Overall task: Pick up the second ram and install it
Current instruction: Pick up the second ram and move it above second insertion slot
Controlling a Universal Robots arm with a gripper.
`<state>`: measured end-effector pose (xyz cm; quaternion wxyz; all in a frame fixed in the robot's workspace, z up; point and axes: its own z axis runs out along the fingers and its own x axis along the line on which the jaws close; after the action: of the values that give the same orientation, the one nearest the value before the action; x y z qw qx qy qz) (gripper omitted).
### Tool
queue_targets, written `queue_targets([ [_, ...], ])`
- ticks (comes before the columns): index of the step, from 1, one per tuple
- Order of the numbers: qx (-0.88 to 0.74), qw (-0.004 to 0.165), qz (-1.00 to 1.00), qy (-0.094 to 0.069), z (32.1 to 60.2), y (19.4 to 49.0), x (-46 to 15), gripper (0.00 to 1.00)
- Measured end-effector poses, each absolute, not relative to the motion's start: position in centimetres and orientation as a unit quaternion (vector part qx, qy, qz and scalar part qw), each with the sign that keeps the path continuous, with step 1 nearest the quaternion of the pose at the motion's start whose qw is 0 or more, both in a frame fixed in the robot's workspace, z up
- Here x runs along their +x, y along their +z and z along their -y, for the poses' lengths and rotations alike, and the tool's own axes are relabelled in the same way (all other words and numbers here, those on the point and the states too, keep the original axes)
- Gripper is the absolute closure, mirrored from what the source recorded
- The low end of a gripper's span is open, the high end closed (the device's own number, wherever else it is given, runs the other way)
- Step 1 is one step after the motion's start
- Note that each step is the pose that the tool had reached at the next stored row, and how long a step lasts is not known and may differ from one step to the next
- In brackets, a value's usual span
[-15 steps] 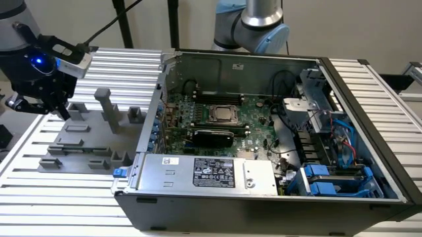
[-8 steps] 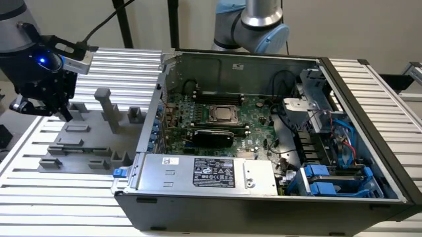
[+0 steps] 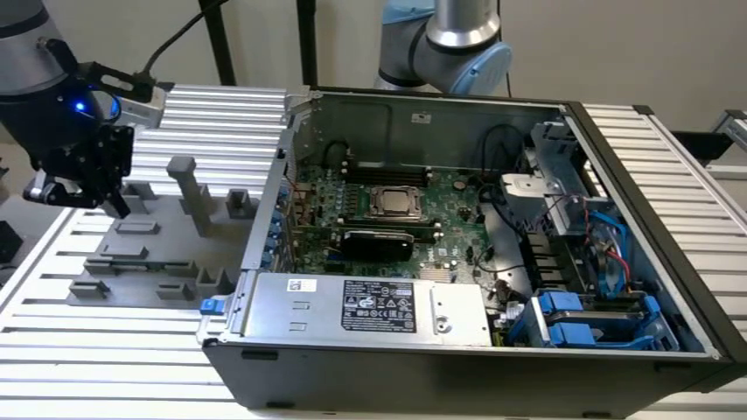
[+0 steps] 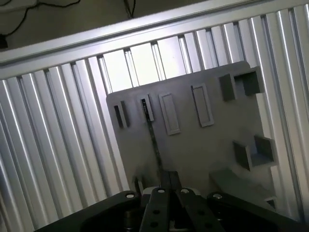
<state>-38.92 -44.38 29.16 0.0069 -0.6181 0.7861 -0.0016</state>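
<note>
The second ram (image 4: 153, 140) appears edge-on in the wrist view as a thin dark strip. It sits below my fingers in the slots of the grey holder plate (image 4: 203, 150). My gripper (image 4: 169, 186) is shut above it. In the exterior view my gripper (image 3: 87, 197) hangs over the far end of the grey holder plate (image 3: 152, 254), at the exterior view's left of the open computer case (image 3: 467, 350). The green motherboard (image 3: 450, 236) lies inside the case, with long black memory slots (image 3: 386, 175) behind the CPU socket (image 3: 397, 203).
The holder plate carries upright grey posts (image 3: 187, 192) and several pockets. Ribbed aluminium table slats (image 3: 222, 122) surround it. A second robot arm (image 3: 456, 44) stands behind the case. Cables and blue drive bays (image 3: 583, 315) crowd the case at the exterior view's right.
</note>
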Motion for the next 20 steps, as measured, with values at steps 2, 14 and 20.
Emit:
queue_targets([
  [2,-0.631,0.006,-0.776,-0.003,44.4,29.1,-38.9,1.00],
  [14,-0.696,0.004,-0.718,-0.005,44.4,28.3,-38.9,1.00],
  [20,-0.698,0.000,-0.716,-0.002,44.4,27.6,-38.9,0.00],
])
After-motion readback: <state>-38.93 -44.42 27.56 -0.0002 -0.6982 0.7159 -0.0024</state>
